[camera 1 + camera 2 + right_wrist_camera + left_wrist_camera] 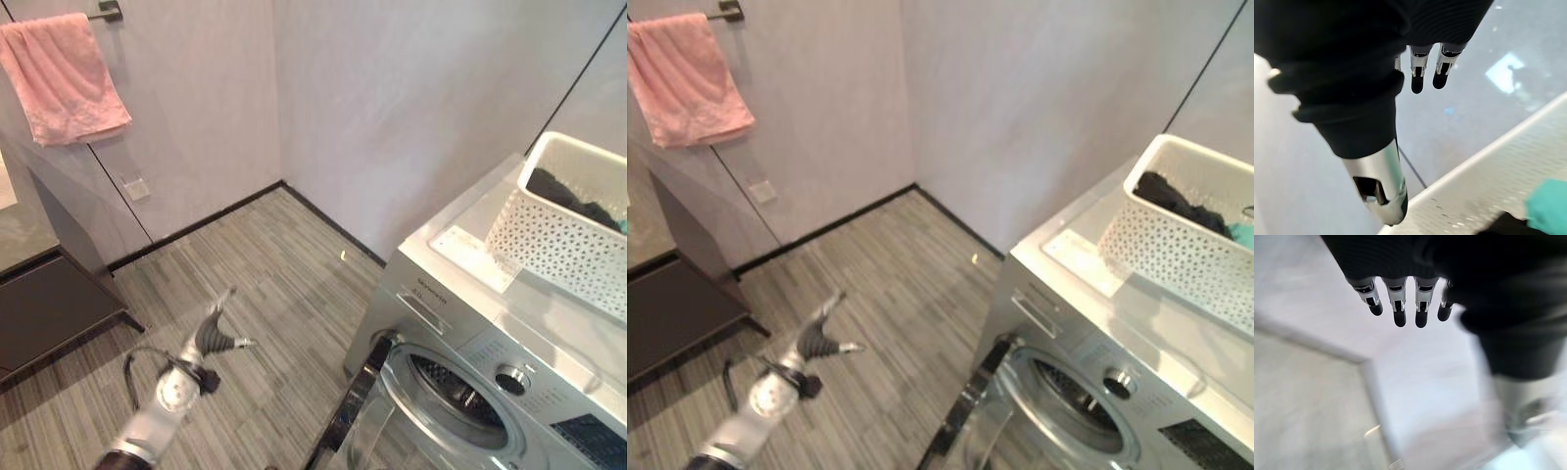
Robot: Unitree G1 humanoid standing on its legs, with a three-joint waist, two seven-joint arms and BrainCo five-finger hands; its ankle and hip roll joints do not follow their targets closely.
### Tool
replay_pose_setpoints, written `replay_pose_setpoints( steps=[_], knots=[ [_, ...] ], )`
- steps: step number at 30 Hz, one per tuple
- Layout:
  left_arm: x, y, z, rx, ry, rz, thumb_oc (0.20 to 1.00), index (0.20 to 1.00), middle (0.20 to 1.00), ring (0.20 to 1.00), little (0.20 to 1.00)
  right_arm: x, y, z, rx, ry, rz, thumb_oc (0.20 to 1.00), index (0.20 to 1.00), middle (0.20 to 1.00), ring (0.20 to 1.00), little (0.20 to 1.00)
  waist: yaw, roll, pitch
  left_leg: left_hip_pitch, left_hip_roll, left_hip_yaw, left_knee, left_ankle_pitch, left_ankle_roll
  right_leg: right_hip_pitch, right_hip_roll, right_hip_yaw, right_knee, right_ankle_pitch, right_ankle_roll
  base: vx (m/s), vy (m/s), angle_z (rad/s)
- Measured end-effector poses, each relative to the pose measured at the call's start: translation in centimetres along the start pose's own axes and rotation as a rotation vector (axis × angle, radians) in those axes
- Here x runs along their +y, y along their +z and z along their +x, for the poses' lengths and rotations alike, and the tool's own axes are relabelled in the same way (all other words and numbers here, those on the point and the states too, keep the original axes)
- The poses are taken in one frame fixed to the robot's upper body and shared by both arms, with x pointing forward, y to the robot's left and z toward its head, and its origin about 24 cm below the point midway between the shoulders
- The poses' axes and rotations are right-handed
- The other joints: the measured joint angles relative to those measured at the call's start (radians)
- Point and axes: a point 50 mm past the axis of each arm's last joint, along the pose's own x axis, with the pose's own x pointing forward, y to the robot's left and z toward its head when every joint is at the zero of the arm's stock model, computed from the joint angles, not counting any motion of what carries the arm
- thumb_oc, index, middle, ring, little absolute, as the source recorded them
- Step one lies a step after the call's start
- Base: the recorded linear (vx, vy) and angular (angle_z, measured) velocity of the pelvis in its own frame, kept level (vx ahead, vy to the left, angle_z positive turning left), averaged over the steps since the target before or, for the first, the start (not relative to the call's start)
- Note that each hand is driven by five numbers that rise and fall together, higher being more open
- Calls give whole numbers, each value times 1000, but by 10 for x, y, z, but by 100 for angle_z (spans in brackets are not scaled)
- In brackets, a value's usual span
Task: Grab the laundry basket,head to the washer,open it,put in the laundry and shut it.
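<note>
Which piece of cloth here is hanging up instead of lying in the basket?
The pink towel, draped over a wall rail; the dark laundry and teal piece lie inside the white basket.

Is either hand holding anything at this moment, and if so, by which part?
Nothing is held. The left hand hangs open over the floor, and the right hand hovers open above the laundry basket on the washer, touching nothing.

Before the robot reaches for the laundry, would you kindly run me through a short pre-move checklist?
1. Washer door open: ok.
2. Basket resting on the washer top: ok.
3. Laundry in the basket, none loaded yet: ok.
4. Left hand open, holding nothing, over the floor: ok.
5. Right hand beside the basket rim, holding nothing: ok.
6. Drum empty: cannot tell.
</note>
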Motion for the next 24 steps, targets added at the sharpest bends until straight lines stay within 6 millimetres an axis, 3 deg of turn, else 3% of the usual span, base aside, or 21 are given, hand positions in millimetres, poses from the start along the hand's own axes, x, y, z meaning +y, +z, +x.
replay_pose_setpoints(
  steps=[2, 5, 9, 10, 14, 20, 22, 23, 24],
  knots=[
    [21, 39, 0, -170, -56, -143, 1000, 1000, 1000, 1000, 1000, 11, -12, 6, 71, 40, -11, 1000, 1000, 1000, 1000, 1000, -1, 8, 0, 10, 0, 0, -7, 4, -2, 6, 1, 0, -2, -2, 3, 0, 0, 0],
    [20, 47, 2, -204, -131, -310, 1000, 1000, 1000, 1000, 1000, 24, -10, 9, 80, 98, -21, 1000, 1000, 1000, 1000, 1000, -4, 18, -1, 12, 1, 0, -6, 5, -2, 9, 0, 0, -8, -3, 4, -5, -13, 0],
    [-10, 75, 19, -272, -396, -502, 1000, 1000, 1000, 1000, 1000, 41, -4, 18, 93, 123, 13, 1000, 1000, 1000, 1000, 1000, -5, 26, -3, 10, 0, -8, -8, 11, -5, 10, 0, -3, -8, -3, 4, -4, -15, 5],
    [-28, 86, 23, -286, -499, -577, 1000, 1000, 1000, 1000, 1000, 45, 3, 21, 75, 125, 39, 1000, 1000, 1000, 1000, 1000, -10, 32, -3, 10, 0, -7, -8, 11, -5, 10, 1, -3, -8, -3, 4, 0, 0, 0],
    [-45, 91, 31, -282, -531, -635, 1000, 1000, 1000, 1000, 1000, 47, 16, 28, 42, 123, 51, 1000, 1000, 1000, 1000, 1000, -33, 41, -3, 10, 1, -3, -8, 12, -5, 8, 1, -1, -5, -2, 4, -14, -56, -3],
    [-65, 80, 41, -193, -504, -717, 1000, 1000, 1000, 1000, 1000, 42, 28, 35, 10, 98, 71, 1000, 1000, 1000, 1000, 1000, -33, 40, 7, -12, 9, -6, 21, 12, -6, -3, 9, 3, 0, 2, -3, -157, -71, 0],
    [-67, 84, 53, -194, -505, -699, 1000, 1000, 1000, 1000, 1000, 37, 37, 40, -12, 76, 80, 1000, 1000, 1000, 1000, 1000, -29, 23, 23, -58, 11, -62, 53, 13, -13, -26, 7, -9, 1, 13, -15, -251, 5, 14],
    [-68, 88, 60, -197, -500, -686, 1000, 1000, 1000, 1000, 1000, 35, 46, 44, -30, 62, 89, 1000, 1000, 1000, 1000, 1000, -34, 8, 31, -86, 8, -83, 70, 22, -49, -52, -5, -22, 1, 26, -28, -173, 14, 9],
    [-68, 90, 67, -197, -503, -650, 1000, 1000, 1000, 1000, 1000, 36, 51, 47, -38, 59, 91, 1000, 1000, 1000, 1000, 1000, -40, -17, 43, -101, 2, -99, 118, -16, -62, -61, -29, -27, 1, 35, -39, -281, 129, 20]
  ],
)
